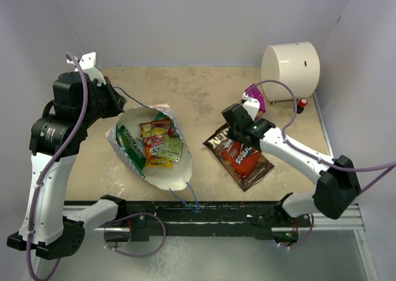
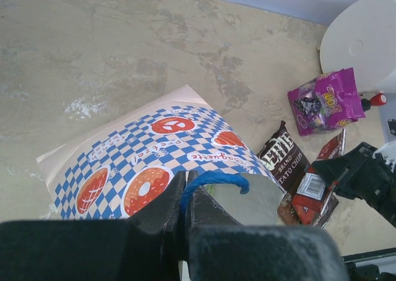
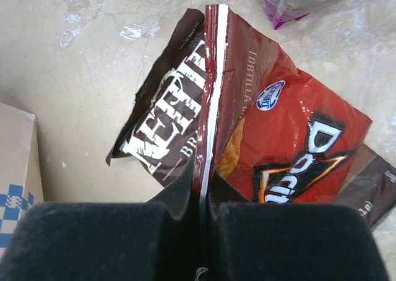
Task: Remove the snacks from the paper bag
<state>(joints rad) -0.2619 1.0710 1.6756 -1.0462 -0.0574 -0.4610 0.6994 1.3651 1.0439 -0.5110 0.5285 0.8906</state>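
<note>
White bag: lying on the tabletop, mouth gaping open, checkered side showing in the left wrist view.
Packets: sitting inside the bag, with yellow, green and red ones showing.
Left claw: pinching together on the blue cord at the bag's rim.
Right claw: clamping the sealed edge of the red chip bag.
Brown packet: lying under the chip bag, outside the white bag.
Magenta pouch: resting just beside the cream cylinder.
</note>
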